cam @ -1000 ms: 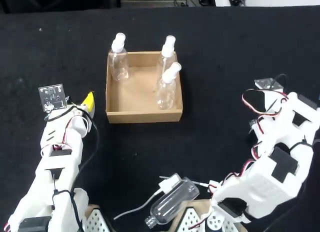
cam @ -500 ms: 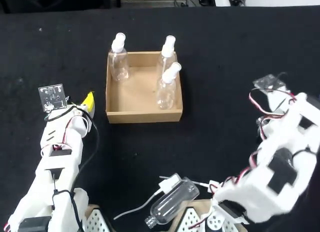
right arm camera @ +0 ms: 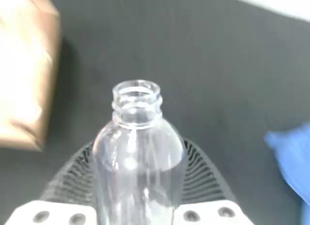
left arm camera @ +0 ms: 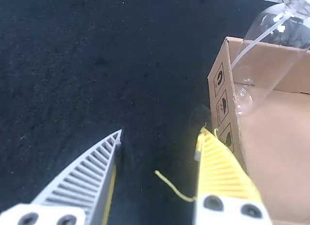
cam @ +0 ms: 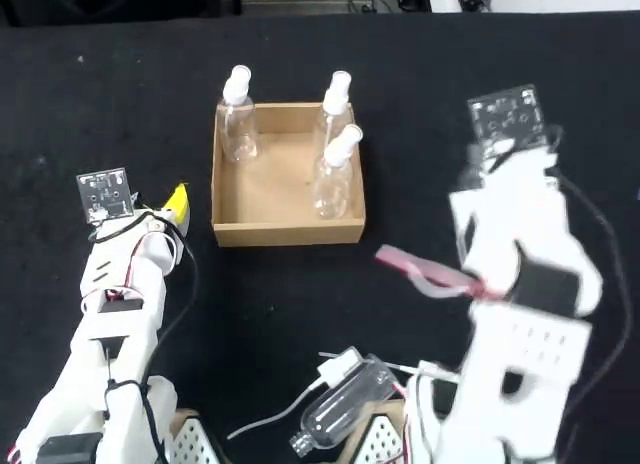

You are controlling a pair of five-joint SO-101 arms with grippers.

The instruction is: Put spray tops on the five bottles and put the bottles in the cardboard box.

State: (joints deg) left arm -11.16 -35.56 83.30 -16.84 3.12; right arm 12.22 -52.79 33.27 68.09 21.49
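The cardboard box (cam: 288,232) stands at the table's middle, and three clear bottles with white spray tops are upright in it (cam: 238,114) (cam: 334,109) (cam: 335,174). My right gripper (right arm camera: 139,145) is shut on a clear uncapped bottle (right arm camera: 138,159), its open neck pointing away from the wrist. The right arm (cam: 510,244) stands raised right of the box, blurred. My left gripper (left arm camera: 160,133) is open and holds nothing, low over the cloth beside the box's left wall (left arm camera: 223,89), with its yellow finger (cam: 177,202) close to that wall. One boxed bottle (left arm camera: 271,55) leans above the wall.
Another clear bottle (cam: 350,402) lies on its side at the table's near edge between the arm bases, with a loose white spray top (cam: 340,366) and its tube beside it. A blue shape (right arm camera: 290,152) sits at the edge of the right wrist view. Black cloth covers the table.
The right arm has swung up from the table's near right corner towards the middle right, carrying the uncapped bottle. The left arm and the boxed bottles have not moved.
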